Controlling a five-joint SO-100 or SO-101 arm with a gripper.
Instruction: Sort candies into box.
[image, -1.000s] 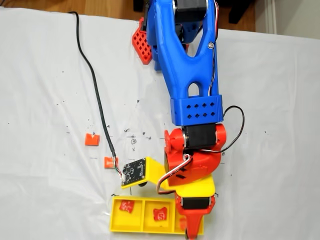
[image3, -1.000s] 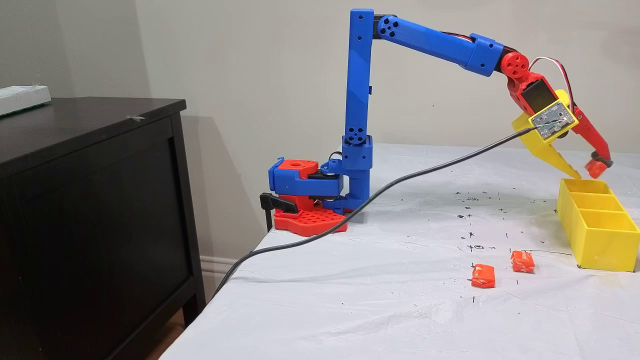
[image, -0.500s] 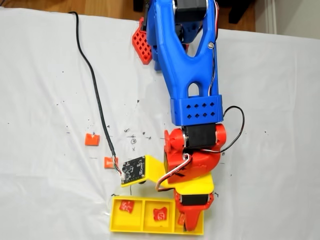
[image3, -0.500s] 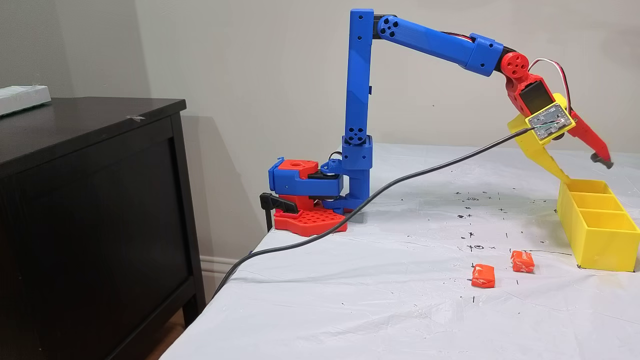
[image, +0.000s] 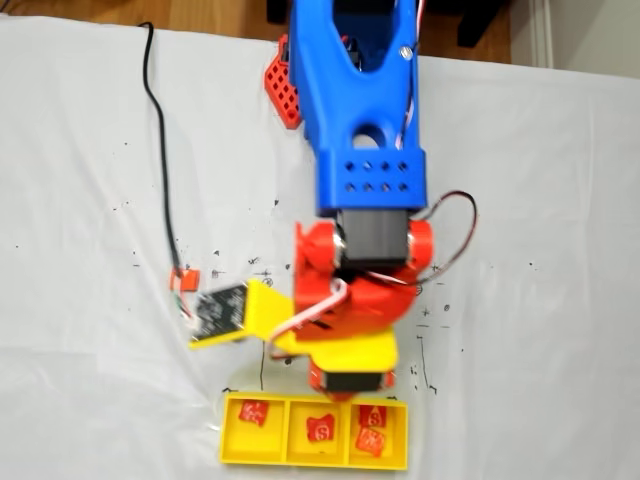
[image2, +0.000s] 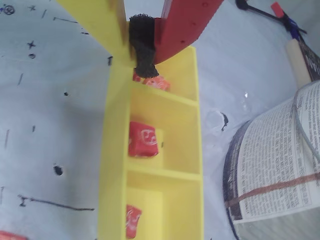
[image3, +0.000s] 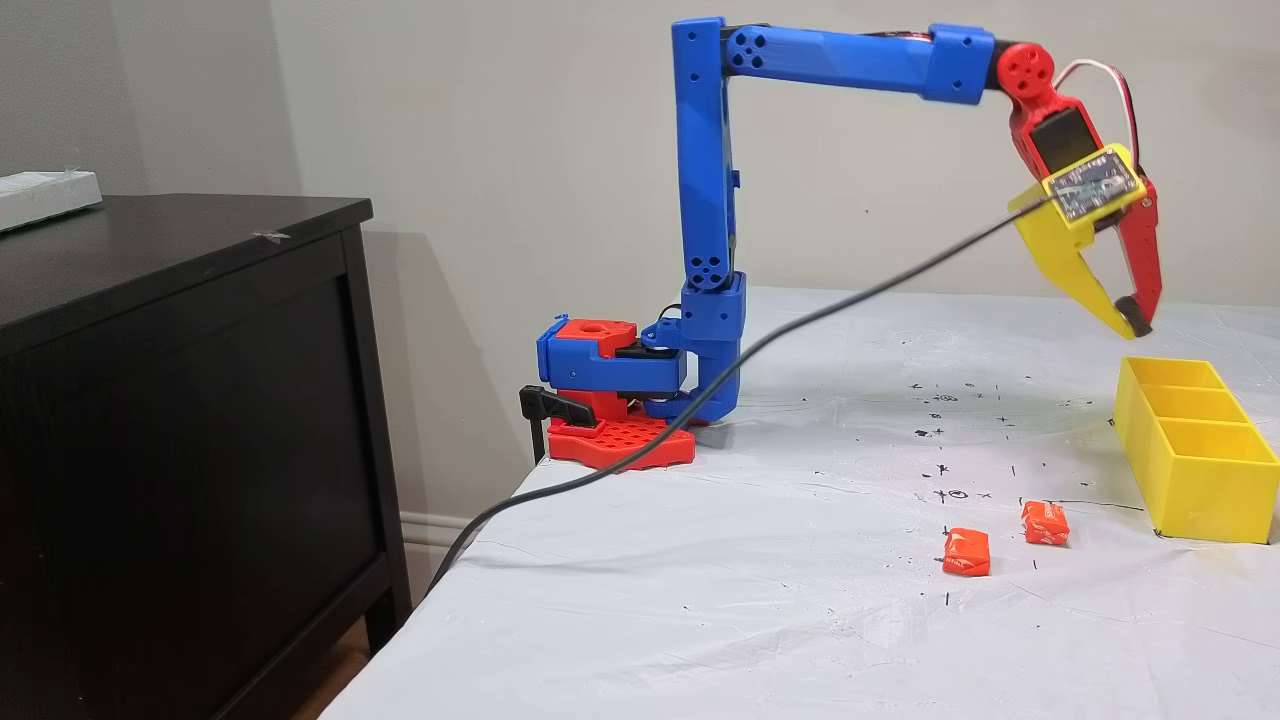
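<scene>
Four candies lie in the yellow box (image: 233, 438): one (image: 252, 411) left, one (image: 319, 430) centre, two (image: 371, 430) right in a fixed view. My pincer (image3: 1133, 318), tips together and empty, hangs above the box. Two candies (image3: 1005, 538) rest on the cloth, well apart from it.

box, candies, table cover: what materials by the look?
Box: looks like rigid yellow plastic, matte, opaque, with straight thin walls; possibly 3D-printed, layer lines not resolvable.
Candies: soft-looking glossy wrapper, probably foil or plastic film, orange-red with white print, crimped corners.
Table cover: thin white sheet, wrinkled and creased, ink-marked; paper or plastic, cannot tell which.
</scene>
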